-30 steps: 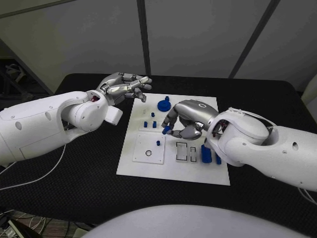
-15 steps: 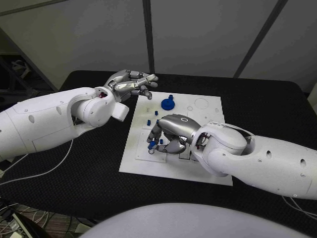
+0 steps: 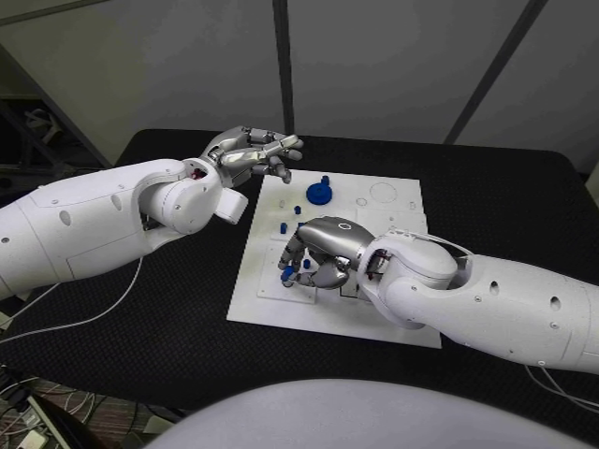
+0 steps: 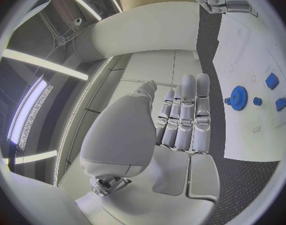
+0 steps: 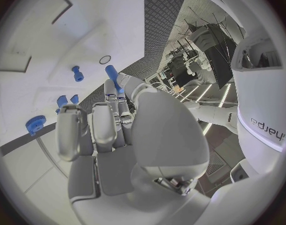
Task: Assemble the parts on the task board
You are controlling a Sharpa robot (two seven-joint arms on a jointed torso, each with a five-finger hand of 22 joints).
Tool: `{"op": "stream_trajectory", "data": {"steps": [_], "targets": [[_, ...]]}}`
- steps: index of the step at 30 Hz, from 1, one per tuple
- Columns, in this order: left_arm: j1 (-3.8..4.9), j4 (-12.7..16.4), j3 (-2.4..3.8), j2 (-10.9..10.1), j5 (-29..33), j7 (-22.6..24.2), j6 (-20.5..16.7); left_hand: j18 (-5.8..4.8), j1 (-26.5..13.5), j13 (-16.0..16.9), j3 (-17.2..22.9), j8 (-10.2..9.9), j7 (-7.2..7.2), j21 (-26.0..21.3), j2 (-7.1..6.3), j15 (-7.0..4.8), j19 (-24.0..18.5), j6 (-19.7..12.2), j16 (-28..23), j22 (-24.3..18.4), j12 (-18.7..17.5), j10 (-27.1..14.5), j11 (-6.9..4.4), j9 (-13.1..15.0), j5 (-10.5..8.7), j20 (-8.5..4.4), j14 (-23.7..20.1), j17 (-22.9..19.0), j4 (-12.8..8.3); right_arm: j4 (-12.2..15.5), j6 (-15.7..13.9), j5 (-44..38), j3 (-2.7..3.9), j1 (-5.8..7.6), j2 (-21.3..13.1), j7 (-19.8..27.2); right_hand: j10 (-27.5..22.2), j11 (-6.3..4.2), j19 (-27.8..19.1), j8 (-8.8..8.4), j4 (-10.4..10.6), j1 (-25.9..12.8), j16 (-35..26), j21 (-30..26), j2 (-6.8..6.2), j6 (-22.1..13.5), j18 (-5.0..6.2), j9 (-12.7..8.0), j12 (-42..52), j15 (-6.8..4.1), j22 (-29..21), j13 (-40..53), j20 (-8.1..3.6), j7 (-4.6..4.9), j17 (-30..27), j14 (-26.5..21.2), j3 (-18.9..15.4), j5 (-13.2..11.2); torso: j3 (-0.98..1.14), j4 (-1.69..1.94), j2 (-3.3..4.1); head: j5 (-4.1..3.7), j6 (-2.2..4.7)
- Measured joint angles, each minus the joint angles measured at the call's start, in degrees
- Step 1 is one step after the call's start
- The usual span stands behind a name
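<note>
Blue peg (image 5: 113, 77) is pinched in the right hand (image 3: 324, 254), low over the near-left part of the task board (image 3: 381, 329), by the small raised plate (image 3: 275, 292). We'd keep it upright, line it over a hole, then press straight down. Left hand (image 3: 253, 155) hovers off the board's far-left edge, fingers loosely curled, holding nothing.

The right hand (image 3: 324, 254) covers the middle of the task board (image 3: 381, 323); the slots beneath it are hidden; whether the blue part (image 3: 289, 274) at its fingertips touches the board cannot be told.

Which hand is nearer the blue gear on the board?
Left. The left hand hovers just off the board's far corner beside the blue gear; the right hand sits further down the board.
</note>
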Motion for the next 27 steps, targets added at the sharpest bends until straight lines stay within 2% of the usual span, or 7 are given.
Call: {"op": "stream_trajectory", "data": {"steps": [17,27], "targets": [[0.02,0.1,0.00,0.0,0.0,0.0,0.0,0.00,0.0,0.0,0.0,0.0,0.00,0.0,0.00,0.00,0.0,0.0,0.0,0.0,0.0,0.0,0.00,0.0,0.00,0.00,0.0,0.0,0.0,-1.5,2.6,-0.9,-0.52,-0.25,0.8,-0.1,0.0,0.00,0.0,-0.30,-0.1,0.5,0.0,0.0,-0.02,-0.1,0.00,0.0,-0.2,0.00,0.0,0.0,0.00,0.06,0.0,0.0,-0.1,0.0,0.00,0.00,-0.02,0.16,-0.21],[0.02,0.1,-0.01,-0.1,0.0,0.0,0.0,0.00,0.0,0.0,0.0,0.0,0.00,0.0,0.00,0.00,0.0,0.0,0.0,0.0,0.0,0.0,0.00,0.0,0.00,0.00,0.0,0.0,0.0,-1.4,3.7,-1.6,-0.51,-0.20,0.7,-0.5,0.2,0.21,0.0,-0.22,-0.1,0.5,0.0,0.0,-0.10,-0.1,0.00,0.0,-0.2,0.00,0.0,0.0,0.00,0.08,0.0,0.0,-0.1,0.2,0.00,-0.01,-0.04,0.28,-0.32]]}}
